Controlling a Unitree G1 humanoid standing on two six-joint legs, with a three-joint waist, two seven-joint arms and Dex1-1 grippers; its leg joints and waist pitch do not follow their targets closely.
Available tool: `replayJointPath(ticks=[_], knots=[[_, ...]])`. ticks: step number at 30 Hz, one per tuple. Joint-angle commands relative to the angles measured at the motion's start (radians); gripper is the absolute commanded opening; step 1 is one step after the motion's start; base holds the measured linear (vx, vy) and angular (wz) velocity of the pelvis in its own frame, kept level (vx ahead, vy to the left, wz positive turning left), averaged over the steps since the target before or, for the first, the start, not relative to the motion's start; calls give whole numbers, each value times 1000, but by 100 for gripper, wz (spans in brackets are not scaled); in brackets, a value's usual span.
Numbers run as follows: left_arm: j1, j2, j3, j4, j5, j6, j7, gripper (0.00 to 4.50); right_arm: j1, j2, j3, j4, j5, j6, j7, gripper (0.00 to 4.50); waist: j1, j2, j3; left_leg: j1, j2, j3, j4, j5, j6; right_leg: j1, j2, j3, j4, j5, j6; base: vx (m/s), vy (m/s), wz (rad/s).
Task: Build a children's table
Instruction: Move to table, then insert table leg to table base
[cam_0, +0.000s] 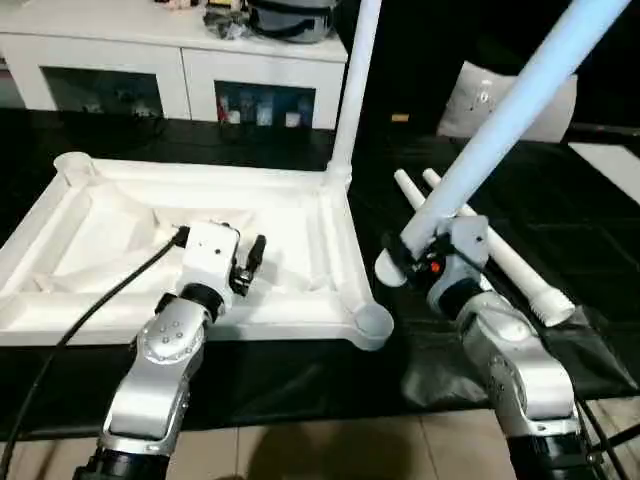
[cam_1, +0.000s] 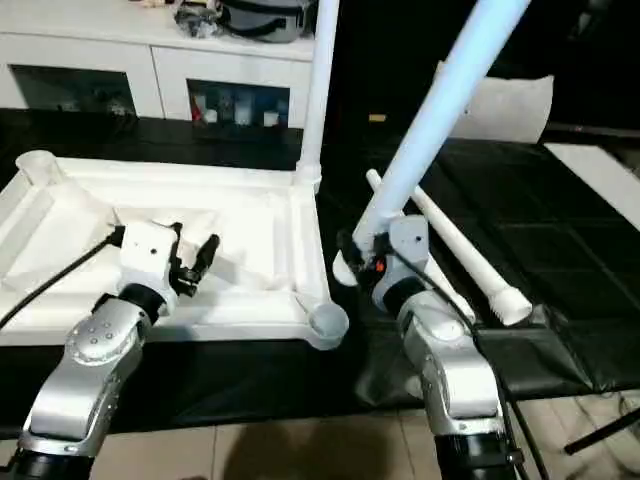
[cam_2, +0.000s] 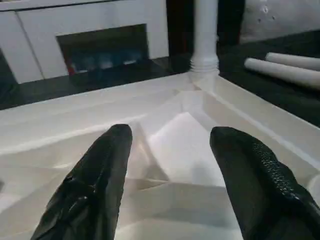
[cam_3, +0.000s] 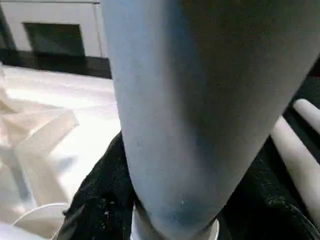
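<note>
The children's table top (cam_0: 300, 215) lies upside down on a black mat, ribbed underside up. One white leg (cam_0: 352, 90) stands upright in its far right corner socket. The near right socket (cam_0: 372, 325) holds nothing. My right gripper (cam_0: 412, 255) is shut on the thick end of a second leg (cam_0: 510, 110), which tilts up and away to the right, its foot just right of that socket. In the right wrist view this leg (cam_3: 175, 100) sits between the black fingers (cam_3: 95, 210). Two more legs (cam_0: 505, 255) lie on the mat to the right. My left gripper (cam_2: 172, 150) hovers open over the ribs, holding nothing.
A white cabinet with glass doors (cam_0: 180, 70) stands behind the mat, with clutter on top. A curved white panel (cam_0: 490, 100) sits at the back right and a flat white board (cam_0: 610, 160) at the right edge. Tiled floor (cam_0: 330, 450) runs along the front.
</note>
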Motion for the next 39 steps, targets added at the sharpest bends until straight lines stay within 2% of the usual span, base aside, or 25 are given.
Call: replayJointPath(ticks=[1, 2, 3, 5, 7, 8, 11, 13, 15, 16, 17, 19, 20, 21, 22, 25, 26, 29, 30, 32, 33, 34, 35, 38, 39], knots=[[-14, 9, -19, 0, -6, -24, -32, 292, -17, -27, -26, 3, -16, 9, -8, 186, 3, 6, -47, 13, 90, -53, -128, -335, -63, 10, -61, 33, -66, -340, -95, 11, -51, 1], [-17, 13, -22, 3, -10, -27, -42, 292, -19, -32, -26, 1, -19, 14, -5, 186, 6, 4, -47, 15, 90, -45, -129, -312, -46, 9, -57, 35, -62, -286, -118, 4, -54, 8], [-23, 18, -25, 8, -18, -24, -58, 292, -20, -36, -26, -3, -19, 17, -1, 186, 6, 6, -45, 14, 91, -43, -129, -319, -37, 8, -56, 35, -62, -298, -134, 4, -54, 8], [-35, 29, -26, 23, -33, -28, -88, 292, -21, -42, -21, -10, -19, 20, 6, 186, 1, 5, -46, 9, 89, -46, -128, -356, -44, 6, -55, 32, -63, -366, -128, 0, 0, 0], [-55, 48, -24, 42, -46, -35, -124, 292, -23, -43, -20, -15, -12, 25, 10, 186, 2, 6, -52, 7, 88, -44, -124, -333, -47, 3, -54, 34, -60, -336, -130, 0, 0, 0], [-66, 58, -23, 54, -51, -39, -144, 292, -24, -42, -19, -16, -11, 26, 9, 186, 4, 7, -58, -2, 89, -43, -122, -275, -37, 8, -55, 36, -50, -255, -145, 0, 0, 0], [-102, 109, -43, 84, -59, -53, -244, 292, -29, -53, -7, -7, -9, 63, 10, 186, 5, 3, -60, -8, 88, -35, -116, -172, 7, 12, -50, 33, -40, -148, -188, 0, 0, 0], [-121, 144, -63, 100, -65, -57, -313, 292, -39, -52, -17, 13, -6, 37, 9, 186, 10, 8, -65, -4, 88, -32, -112, -117, 20, 12, -52, 32, -33, -107, -206, 25, -16, -1], [-137, 177, -79, 117, -78, -57, -384, 292, -51, -53, -19, 35, -14, -6, 15, 186, 10, 13, -69, -5, 88, -27, -106, -30, 34, 17, -51, 29, -18, 2, -242, 0, 0, 0], [-142, 186, -83, 122, -82, -59, -403, 310, -54, -54, -17, 39, -14, -19, 23, 186, 10, 13, -69, -5, 88, -27, -106, -30, 34, 17, -51, 29, -18, 2, -242, 0, 0, 0], [-174, 224, -104, 163, -104, -78, -509, 310, -66, -61, -8, 52, -16, -77, 61, 186, 13, 20, -68, -1, 86, -22, -104, -9, 47, 13, -47, 28, -19, 35, -264, 0, 0, 0], [-182, 235, -115, 172, -113, -80, -547, 331, -69, -67, -5, 55, -19, -87, 69, 186, 13, 21, -65, -1, 90, -21, -108, -36, 41, 16, -47, 29, -17, 18, -273, 0, 0, 0], [-196, 255, -136, 187, -125, -68, -615, 331, -77, -74, -4, 60, -14, -77, 86, 186, 16, 31, -63, 2, 92, -22, -110, -53, 31, 16, -48, 29, -18, 2, -278, 0, 0, 0], [-201, 265, -147, 193, -129, -58, -644, 341, -81, -76, -4, 62, -8, -67, 94, 186, 16, 29, -62, 3, 93, -21, -112, -68, 25, 15, -45, 29, -20, -13, -277, 0, 0, 0], [-212, 281, -169, 206, -128, -55, -692, 366, -88, -81, -6, 70, -5, -72, 102, 186, 16, 19, -61, 2, 95, -21, -114, -95, 13, 18, -46, 29, -21, -44, -276, 0, 0, 0], [-234, 315, -211, 231, -119, -55, -782, 375, -103, -88, -14, 97, 3, -94, 116, 186, 21, 24, -55, 6, 96, -20, -119, -164, -17, 11, -49, 33, -32, -148, -257, 0, 0, 0], [-243, 326, -220, 236, -121, -48, -809, 329, -108, -91, -16, 107, 8, -104, 126, 186, 23, 26, -53, 8, 96, -21, -122, -202, -35, 8, -49, 34, -35, -194, -243, 0, 0, 0], [-252, 354, -224, 214, -143, -14, -861, 341, -113, -91, -22, 120, 8, -130, 131, 186, 26, 32, -51, 11, 96, -24, -125, -262, -69, 4, -49, 35, -40, -256, -223, 0, 0, 0], [-250, 362, -225, 203, -148, -5, -873, 332, -113, -90, -25, 119, 8, -130, 126, 186, 27, 28, -53, 7, 95, -24, -125, -255, -69, 7, -49, 36, -39, -256, -220, 0, 0, 0], [-224, 395, -235, 140, -170, 38, -906, 288, -107, -91, -23, 106, 21, -98, 139, 186, 30, 30, -51, 7, 96, -25, -125, -249, -67, 6, -50, 37, -38, -260, -221, 0, 0, 0], [-209, 407, -239, 111, -179, 54, -915, 285, -100, -92, -19, 94, 30, -79, 152, 186, 27, 37, -51, 7, 97, -25, -126, -259, -71, 6, -48, 37, -38, -258, -226, 0, 0, 0], [-193, 418, -246, 87, -178, 63, -921, 298, -88, -96, -10, 77, 47, -63, 183, 186, 28, 37, -51, 6, 97, -26, -125, -258, -69, 8, -48, 37, -35, -254, -229, 0, 0, 0], [-191, 420, -249, 87, -173, 60, -922, 298, -85, -97, -6, 73, 50, -64, 189, 186, 28, 36, -50, 4, 97, -25, -126, -251, -61, 8, -47, 38, -36, -254, -228, 0, 0, 0], [-191, 422, -264, 112, -120, 27, -902, 245, -71, -100, 9, 58, 60, -66, 212, 186, 29, 36, -51, 4, 96, -25, -125, -239, -55, 7, -45, 38, -39, -267, -217, 0, 0, 0], [-196, 418, -267, 132, -93, 8, -886, 252, -65, -98, 15, 52, 67, -62, 221, 186, 29, 38, -50, 4, 96, -25, -126, -239, -56, 6, -45, 38, -40, -271, -215, 0, 0, 0]])
